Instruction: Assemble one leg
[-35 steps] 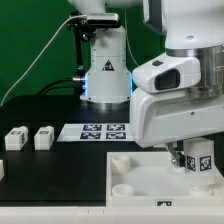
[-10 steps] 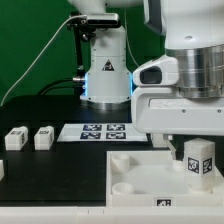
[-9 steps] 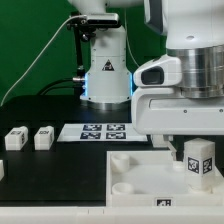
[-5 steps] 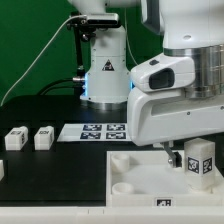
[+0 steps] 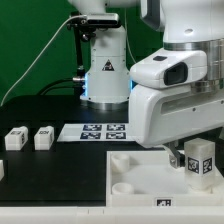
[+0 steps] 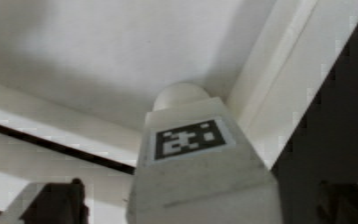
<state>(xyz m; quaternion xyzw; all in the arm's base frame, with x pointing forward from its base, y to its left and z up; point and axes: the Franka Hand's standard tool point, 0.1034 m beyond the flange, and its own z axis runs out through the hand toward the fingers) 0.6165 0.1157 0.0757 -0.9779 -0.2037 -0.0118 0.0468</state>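
The leg (image 5: 199,160) stands upright lower right in the exterior view, near a corner edge of the white panel (image 5: 150,180), bare panel to its left. Gripper (image 6: 208,203) straddles it, spread open, gripping nothing. Wrist (image 5: 175,90) has turned since a second ago; leg hasn't budged.

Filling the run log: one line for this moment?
leg upright on panel corner | jaws open, straddling leg | spare legs on table

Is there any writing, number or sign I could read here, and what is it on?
No readable words or numbers.
Leg: black-and-white square pattern, no letters.
Marker board: same kind of patterns.
Robot base: dark triangular sign, too blurred to read.
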